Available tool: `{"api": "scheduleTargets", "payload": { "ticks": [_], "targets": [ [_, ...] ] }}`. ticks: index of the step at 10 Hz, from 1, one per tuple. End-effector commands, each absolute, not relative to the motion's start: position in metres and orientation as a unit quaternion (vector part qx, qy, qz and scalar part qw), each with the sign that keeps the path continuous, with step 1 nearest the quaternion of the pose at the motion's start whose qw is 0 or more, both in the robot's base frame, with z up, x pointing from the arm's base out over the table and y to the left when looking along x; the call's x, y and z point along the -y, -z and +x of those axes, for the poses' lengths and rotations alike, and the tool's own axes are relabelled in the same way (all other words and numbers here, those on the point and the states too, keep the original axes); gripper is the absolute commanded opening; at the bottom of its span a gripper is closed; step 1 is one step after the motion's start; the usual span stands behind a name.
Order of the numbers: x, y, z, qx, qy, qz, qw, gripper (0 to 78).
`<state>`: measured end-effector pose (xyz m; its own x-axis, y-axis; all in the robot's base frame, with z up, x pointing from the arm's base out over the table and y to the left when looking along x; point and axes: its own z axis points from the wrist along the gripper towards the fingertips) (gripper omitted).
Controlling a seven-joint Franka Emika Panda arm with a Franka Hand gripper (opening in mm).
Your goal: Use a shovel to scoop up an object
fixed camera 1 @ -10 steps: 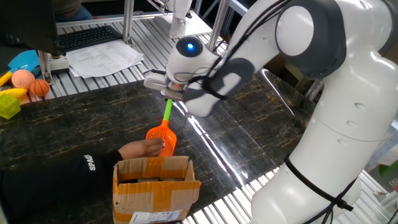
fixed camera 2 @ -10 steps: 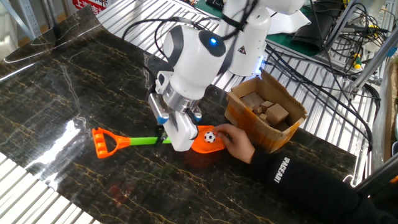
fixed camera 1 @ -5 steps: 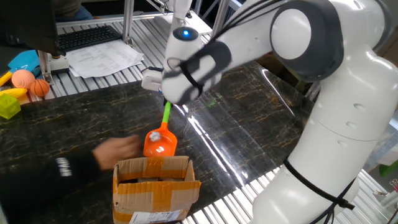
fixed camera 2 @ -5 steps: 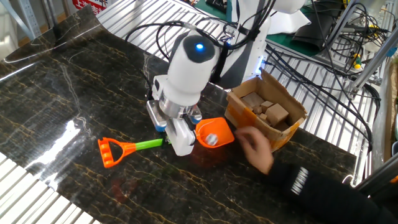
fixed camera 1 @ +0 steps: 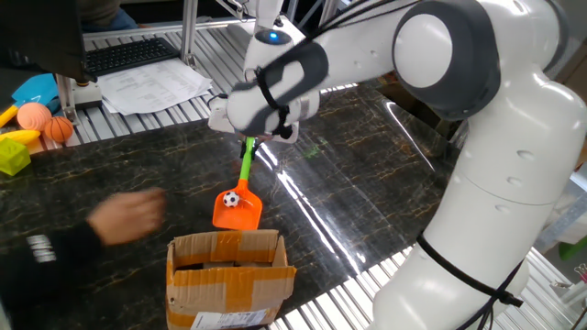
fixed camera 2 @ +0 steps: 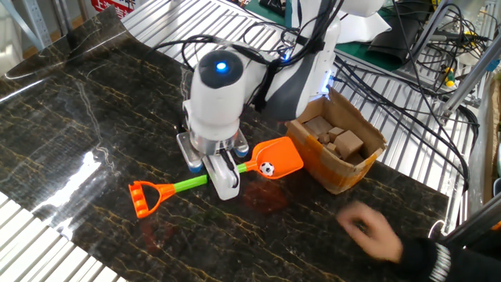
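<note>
The shovel has an orange blade (fixed camera 1: 238, 210) (fixed camera 2: 277, 158), a green shaft (fixed camera 1: 246, 165) (fixed camera 2: 188, 184) and an orange D-shaped end (fixed camera 2: 143, 199). My gripper (fixed camera 2: 221, 177) (fixed camera 1: 249, 139) is shut on the green shaft near the blade and holds the shovel lifted, blade end higher. The tiny black-and-white ball (fixed camera 1: 232, 199) (fixed camera 2: 266, 168) lies in the blade. The D-shaped end is hidden behind my arm in the first fixed view.
An open cardboard box (fixed camera 1: 229, 275) (fixed camera 2: 337, 141) with wooden blocks stands right beside the blade. A person's hand (fixed camera 1: 128, 215) (fixed camera 2: 376, 233) hovers over the dark marble table (fixed camera 2: 70, 117). Orange and peach balls (fixed camera 1: 44, 121) and toys lie at the far left edge.
The person's hand has pulled away from the blade. My gripper has kept hold of the shovel with the ball in it and turned.
</note>
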<state>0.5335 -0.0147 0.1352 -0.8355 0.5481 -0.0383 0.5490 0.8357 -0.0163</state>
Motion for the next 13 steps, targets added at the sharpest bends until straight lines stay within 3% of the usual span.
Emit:
{"api": "scheduleTargets", "payload": {
  "ticks": [1, 10, 13],
  "targets": [
    [0.016, -0.134, 0.538, -0.958, 0.012, 0.286, -0.008, 1.5],
    [0.039, -0.131, 0.598, -0.958, -0.001, 0.287, -0.011, 1.5],
    [0.053, -0.121, 0.610, -0.980, 0.002, 0.198, -0.013, 1.5]
  ]
}}
